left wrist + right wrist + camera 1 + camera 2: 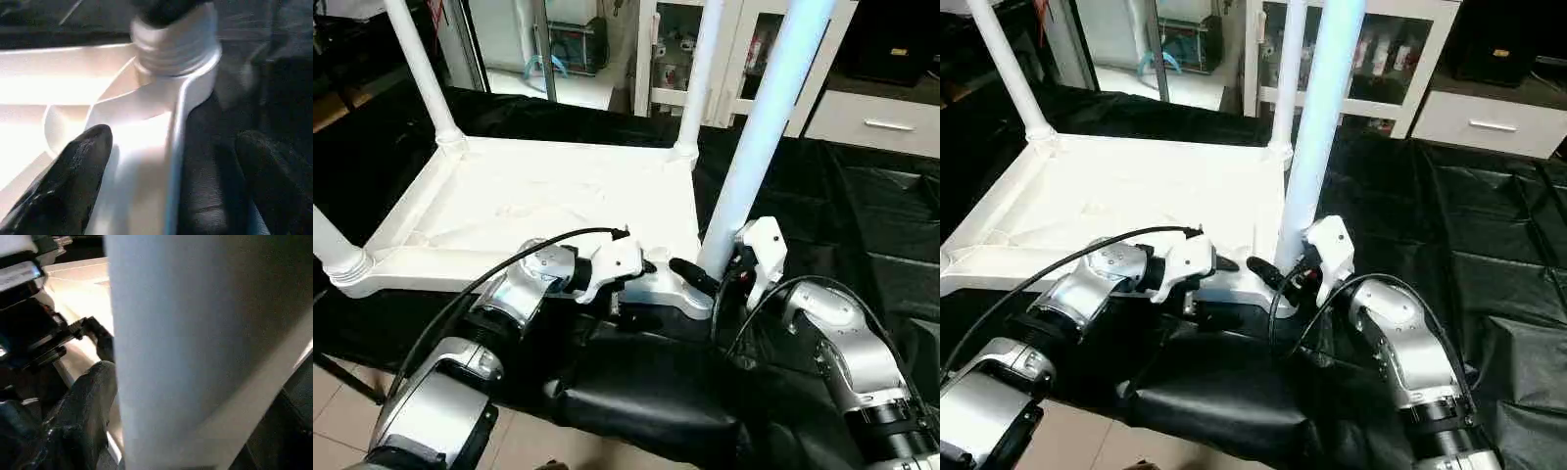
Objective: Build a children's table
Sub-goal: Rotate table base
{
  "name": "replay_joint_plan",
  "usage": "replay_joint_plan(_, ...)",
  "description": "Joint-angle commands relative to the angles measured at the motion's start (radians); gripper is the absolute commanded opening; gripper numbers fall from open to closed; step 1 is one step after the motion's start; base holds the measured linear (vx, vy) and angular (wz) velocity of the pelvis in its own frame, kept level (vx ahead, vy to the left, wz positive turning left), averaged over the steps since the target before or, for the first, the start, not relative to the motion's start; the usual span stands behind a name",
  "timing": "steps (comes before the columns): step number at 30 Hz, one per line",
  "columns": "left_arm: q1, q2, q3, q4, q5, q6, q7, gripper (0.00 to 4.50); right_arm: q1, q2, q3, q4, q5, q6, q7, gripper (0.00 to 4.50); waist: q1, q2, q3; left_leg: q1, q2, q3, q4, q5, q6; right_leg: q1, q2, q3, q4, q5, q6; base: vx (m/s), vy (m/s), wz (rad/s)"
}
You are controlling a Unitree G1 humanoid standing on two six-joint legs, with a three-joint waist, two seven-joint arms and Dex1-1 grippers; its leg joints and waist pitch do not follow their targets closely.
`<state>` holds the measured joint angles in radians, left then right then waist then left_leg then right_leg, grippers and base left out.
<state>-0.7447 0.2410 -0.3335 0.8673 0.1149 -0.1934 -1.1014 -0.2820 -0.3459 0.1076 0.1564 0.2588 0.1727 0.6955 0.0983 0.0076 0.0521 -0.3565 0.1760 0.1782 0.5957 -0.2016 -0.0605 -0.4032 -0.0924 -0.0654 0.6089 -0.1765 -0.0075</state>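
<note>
The children's table lies upside down on black cloth, its white top [538, 196] showing the underside. Its legs stand up from the corners: far left [421, 73], far right [700, 78], near left [328, 245] and near right [769, 117]. My left gripper [641, 291] is open and straddles the top's near rim beside the near-right corner socket [171, 44]. One finger [83, 171] is inside the rim and the other [274, 181] is outside. My right gripper [715, 264] is shut on the foot of the near-right leg. One finger [88, 406] lies against the tube and the other is hidden behind it.
Black cloth [862, 225] covers the work surface and hangs over its near edge. A white glass-door cabinet [675, 49] and a white drawer unit [881, 122] stand behind. Tiled floor [333, 401] shows at the lower left. A black cable [489, 274] arcs over my left forearm.
</note>
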Motion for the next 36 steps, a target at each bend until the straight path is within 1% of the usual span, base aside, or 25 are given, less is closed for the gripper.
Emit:
replay_joint_plan(1, -0.011, 0.002, -0.009, 0.021, 0.025, -0.007, 0.013, 4.43, 0.005, -0.004, -0.001, -0.033, -0.005, 0.003, 0.002, 3.66, 0.003, 0.000, -0.063, 0.005, 0.052, -0.018, -0.081, -0.228, 0.033, 0.054, -0.065, 0.047, -0.072, -0.163, -0.240, 0.000, 0.000, 0.00)
replay_joint_plan(2, -0.009, 0.005, -0.015, 0.032, 0.037, -0.023, 0.024, 4.43, 0.011, -0.007, 0.001, -0.042, -0.001, 0.007, 0.008, 3.66, 0.003, 0.004, -0.062, 0.005, 0.052, -0.019, -0.082, -0.238, 0.030, 0.053, -0.064, 0.047, -0.075, -0.165, -0.233, 0.000, 0.000, 0.00)
replay_joint_plan(4, -0.009, 0.006, -0.017, 0.044, 0.037, -0.025, 0.018, 4.43, 0.015, -0.008, 0.001, -0.050, 0.001, 0.010, 0.011, 3.66, 0.003, 0.003, -0.062, 0.004, 0.053, -0.021, -0.083, -0.242, 0.026, 0.055, -0.066, 0.047, -0.072, -0.162, -0.231, 0.000, 0.000, 0.00)
replay_joint_plan(8, -0.006, 0.002, -0.003, 0.057, 0.013, 0.012, -0.010, 4.43, 0.023, -0.012, -0.002, -0.058, 0.002, 0.014, 0.014, 3.66, 0.003, 0.008, -0.061, 0.005, 0.054, -0.021, -0.085, -0.258, 0.018, 0.053, -0.067, 0.048, -0.075, -0.177, -0.235, 0.000, 0.000, 0.00)
replay_joint_plan(10, -0.008, -0.010, 0.012, 0.065, -0.006, 0.032, -0.009, 4.43, 0.029, -0.015, -0.005, -0.063, 0.003, 0.015, 0.016, 3.66, 0.003, 0.007, -0.061, 0.006, 0.054, -0.021, -0.085, -0.263, 0.015, 0.053, -0.066, 0.048, -0.075, -0.175, -0.238, 0.000, 0.000, 0.00)
replay_joint_plan(11, -0.013, -0.018, 0.022, 0.074, -0.013, 0.037, -0.001, 4.26, 0.032, -0.016, -0.006, -0.067, 0.004, 0.017, 0.016, 3.66, 0.003, 0.010, -0.060, 0.006, 0.053, -0.020, -0.084, -0.266, 0.014, 0.052, -0.065, 0.048, -0.075, -0.169, -0.243, 0.000, 0.000, 0.00)
replay_joint_plan(13, -0.022, -0.032, 0.035, 0.094, -0.021, 0.043, 0.010, 4.26, 0.040, -0.019, -0.009, -0.077, 0.004, 0.021, 0.017, 3.66, 0.003, 0.010, -0.061, 0.006, 0.052, -0.020, -0.083, -0.265, 0.016, 0.054, -0.066, 0.048, -0.075, -0.164, -0.246, 0.000, 0.000, 0.00)
replay_joint_plan(15, -0.034, -0.041, 0.036, 0.115, -0.021, 0.051, 0.012, 4.16, 0.054, -0.028, -0.012, -0.097, 0.010, 0.032, 0.025, 3.66, 0.006, 0.010, -0.060, 0.006, 0.052, -0.019, -0.083, -0.266, 0.023, 0.054, -0.065, 0.048, -0.078, -0.174, -0.239, 0.000, 0.000, 0.00)
replay_joint_plan(16, -0.034, -0.041, 0.037, 0.115, -0.021, 0.051, 0.012, 4.04, 0.055, -0.029, -0.012, -0.098, 0.010, 0.033, 0.025, 3.66, 0.007, 0.009, -0.059, 0.006, 0.051, -0.020, -0.083, -0.267, 0.024, 0.054, -0.065, 0.048, -0.078, -0.180, -0.236, 0.000, 0.000, 0.00)
replay_joint_plan(17, -0.037, -0.043, 0.036, 0.119, -0.021, 0.052, 0.010, 3.88, 0.060, -0.033, -0.013, -0.106, 0.013, 0.037, 0.029, 3.66, 0.009, 0.011, -0.060, 0.006, 0.052, -0.020, -0.084, -0.268, 0.024, 0.054, -0.066, 0.048, -0.080, -0.193, -0.231, 0.000, 0.000, 0.00)
replay_joint_plan(19, -0.043, -0.047, 0.038, 0.125, -0.024, 0.058, 0.008, 3.83, 0.071, -0.045, -0.015, -0.122, 0.023, 0.050, 0.043, 3.66, 0.009, 0.012, -0.058, 0.005, 0.053, -0.021, -0.085, -0.272, 0.024, 0.054, -0.067, 0.048, -0.082, -0.206, -0.228, 0.000, 0.000, 0.00)
replay_joint_plan(21, -0.052, -0.052, 0.039, 0.135, -0.025, 0.063, 0.002, 3.59, 0.095, -0.072, -0.015, -0.146, 0.034, 0.061, 0.073, 3.66, 0.014, 0.014, -0.060, 0.007, 0.054, -0.021, -0.083, -0.261, 0.030, 0.055, -0.067, 0.049, -0.080, -0.187, -0.228, 0.000, 0.000, 0.00)
replay_joint_plan(22, -0.052, -0.052, 0.039, 0.135, -0.025, 0.063, 0.002, 3.59, 0.095, -0.072, -0.015, -0.146, 0.034, 0.061, 0.073, 3.66, 0.014, 0.014, -0.060, 0.007, 0.054, -0.021, -0.083, -0.261, 0.030, 0.055, -0.067, 0.049, -0.080, -0.187, -0.228, 0.000, 0.000, 0.00)
replay_joint_plan(23, -0.059, -0.051, 0.033, 0.151, -0.012, 0.060, -0.014, 3.41, 0.114, -0.091, -0.025, -0.163, 0.042, 0.068, 0.084, 3.66, 0.016, 0.022, -0.061, 0.005, 0.053, -0.022, -0.082, -0.248, 0.035, 0.055, -0.067, 0.048, -0.078, -0.164, -0.235, 0.000, 0.000, 0.00)
replay_joint_plan(24, -0.062, -0.050, 0.031, 0.157, -0.008, 0.062, -0.019, 3.38, 0.119, -0.097, -0.030, -0.167, 0.043, 0.070, 0.085, 3.66, 0.015, 0.015, -0.062, 0.005, 0.053, -0.021, -0.082, -0.247, 0.038, 0.057, -0.066, 0.048, -0.078, -0.154, -0.236, 0.000, 0.000, 0.00)
replay_joint_plan(25, -0.063, -0.046, 0.028, 0.159, -0.006, 0.069, -0.034, 3.28, 0.124, -0.103, -0.036, -0.170, 0.045, 0.072, 0.088, 3.66, 0.015, 0.014, -0.062, 0.004, 0.052, -0.021, -0.081, -0.241, 0.041, 0.059, -0.066, 0.047, -0.078, -0.148, -0.237, 0.000, 0.000, 0.00)
replay_joint_plan(26, -0.064, -0.040, 0.024, 0.161, -0.002, 0.068, -0.043, 3.13, 0.128, -0.110, -0.043, -0.171, 0.046, 0.071, 0.089, 3.66, 0.016, 0.018, -0.062, 0.003, 0.052, -0.021, -0.080, -0.230, 0.046, 0.059, -0.068, 0.047, -0.078, -0.143, -0.238, 0.000, 0.000, 0.00)
replay_joint_plan(27, -0.064, -0.036, 0.023, 0.161, -0.002, 0.069, -0.047, 3.13, 0.130, -0.114, -0.047, -0.171, 0.046, 0.071, 0.089, 3.66, 0.015, 0.017, -0.063, 0.002, 0.052, -0.021, -0.080, -0.227, 0.049, 0.059, -0.067, 0.047, -0.079, -0.143, -0.238, 0.000, 0.000, 0.00)
replay_joint_plan(28, -0.062, -0.020, 0.023, 0.157, -0.003, 0.069, -0.069, 3.01, 0.135, -0.125, -0.062, -0.172, 0.049, 0.073, 0.091, 3.66, 0.014, 0.017, -0.061, 0.000, 0.050, -0.021, -0.081, -0.235, 0.049, 0.060, -0.068, 0.046, -0.082, -0.180, -0.231, 0.000, 0.000, 0.00)
replay_joint_plan(30, -0.062, -0.016, 0.024, 0.156, -0.004, 0.069, -0.074, 2.91, 0.137, -0.128, -0.065, -0.173, 0.051, 0.074, 0.092, 3.66, 0.012, 0.017, -0.061, 0.000, 0.050, -0.021, -0.082, -0.239, 0.049, 0.059, -0.069, 0.046, -0.084, -0.210, -0.225, 0.000, 0.000, 0.00)
replay_joint_plan(31, -0.061, -0.009, 0.024, 0.153, -0.005, 0.071, -0.083, 2.84, 0.139, -0.133, -0.068, -0.172, 0.054, 0.075, 0.094, 3.66, 0.011, 0.014, -0.061, 0.001, 0.051, -0.021, -0.082, -0.241, 0.050, 0.058, -0.069, 0.046, -0.085, -0.219, -0.223, 0.000, 0.000, 0.00)
replay_joint_plan(32, -0.058, -0.001, 0.021, 0.149, -0.005, 0.069, -0.097, 2.75, 0.142, -0.137, -0.070, -0.172, 0.055, 0.074, 0.096, 3.66, 0.011, 0.018, -0.060, 0.000, 0.051, -0.022, -0.083, -0.242, 0.050, 0.057, -0.069, 0.046, -0.086, -0.234, -0.220, 0.000, 0.000, 0.00)
replay_joint_plan(34, -0.053, 0.011, 0.015, 0.145, -0.001, 0.065, -0.113, 2.59, 0.147, -0.145, -0.075, -0.174, 0.056, 0.076, 0.101, 3.66, 0.008, 0.016, -0.060, 0.001, 0.051, -0.021, -0.083, -0.245, 0.050, 0.056, -0.068, 0.045, -0.088, -0.243, -0.217, 0.000, 0.000, 0.00)
replay_joint_plan(35, -0.052, 0.015, 0.013, 0.144, 0.003, 0.063, -0.116, 2.51, 0.149, -0.147, -0.076, -0.174, 0.055, 0.076, 0.103, 3.66, 0.008, 0.019, -0.060, 0.001, 0.052, -0.021, -0.083, -0.245, 0.050, 0.055, -0.068, 0.046, -0.087, -0.237, -0.220, 0.000, 0.000, 0.00)
replay_joint_plan(36, -0.050, 0.018, 0.010, 0.144, 0.008, 0.060, -0.120, 2.40, 0.150, -0.151, -0.078, -0.174, 0.056, 0.076, 0.106, 3.66, 0.007, 0.018, -0.060, 0.001, 0.053, -0.021, -0.083, -0.243, 0.050, 0.055, -0.068, 0.045, -0.086, -0.231, -0.221, 0.000, 0.000, 0.00)
